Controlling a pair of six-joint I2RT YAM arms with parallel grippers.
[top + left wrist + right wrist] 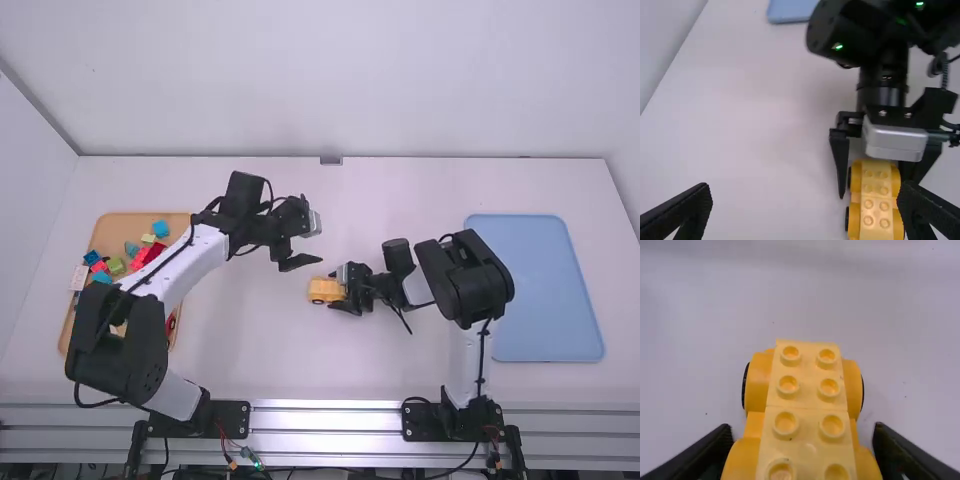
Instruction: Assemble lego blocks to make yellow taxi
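Observation:
A yellow toy car built of blocks [322,290] stands on the table near the middle; its studded top also shows in the left wrist view [875,192] and right wrist view [807,405]. At its right end my right gripper [345,289] is open around it, with one finger along each side [803,437]. Farther up and left of the car, my left gripper [307,243] is open with nothing held. In the left wrist view, the car lies between the fingers of my right gripper, which is not seen gripping it.
At the left, a wooden tray [125,230] holds several coloured blocks, partly hidden under the left arm. A blue tray [545,290] lies at the right behind the right arm's elbow. The two grippers are close together near the middle.

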